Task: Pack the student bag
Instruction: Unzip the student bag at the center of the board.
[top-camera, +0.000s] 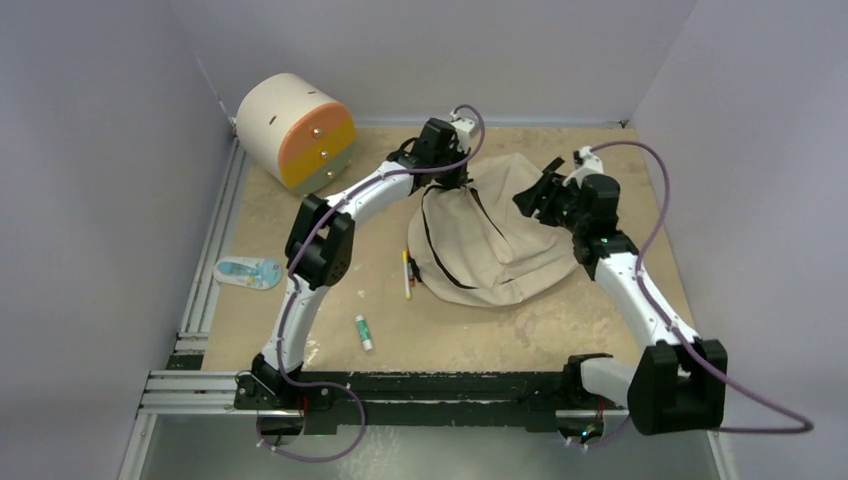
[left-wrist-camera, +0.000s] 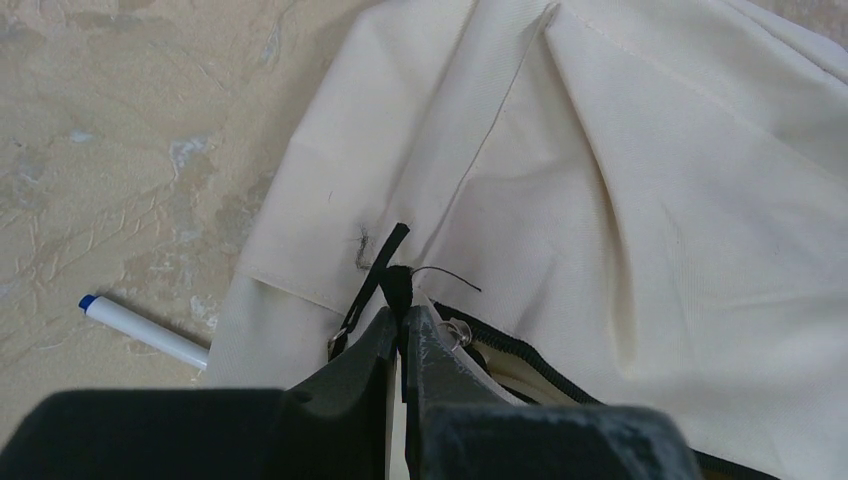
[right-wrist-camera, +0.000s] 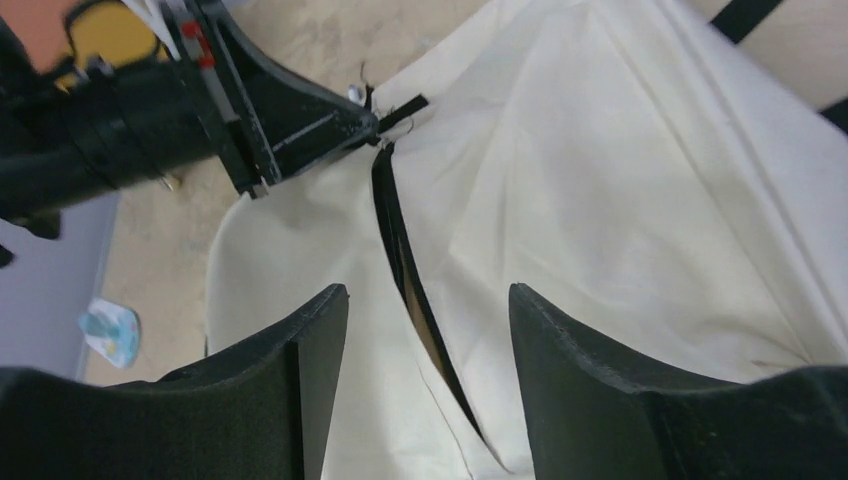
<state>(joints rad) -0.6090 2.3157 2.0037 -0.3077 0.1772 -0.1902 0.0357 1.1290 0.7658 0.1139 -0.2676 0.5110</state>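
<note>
The student bag (top-camera: 490, 250), cream fabric with black zipper lines, lies flat at mid-table. My left gripper (top-camera: 452, 183) is at the bag's far left corner, shut on a black zipper pull tab (left-wrist-camera: 398, 285); its tip shows in the right wrist view (right-wrist-camera: 372, 124). From that tab the zipper (right-wrist-camera: 398, 235) runs down the bag, parted into a narrow slit with tan lining inside. My right gripper (right-wrist-camera: 428, 295) hangs over the bag (right-wrist-camera: 600, 200) astride this slit, open, with nothing between its fingers; in the top view it sits at the bag's far right (top-camera: 532, 198).
A pen (top-camera: 407, 274) lies against the bag's left edge, its blue end (left-wrist-camera: 140, 328) visible from the left wrist. A green-capped glue stick (top-camera: 364, 332) lies nearer the front. A blue-and-white packet (top-camera: 248, 272) sits at the left. A cream drawer unit with an orange front (top-camera: 296, 130) stands back left.
</note>
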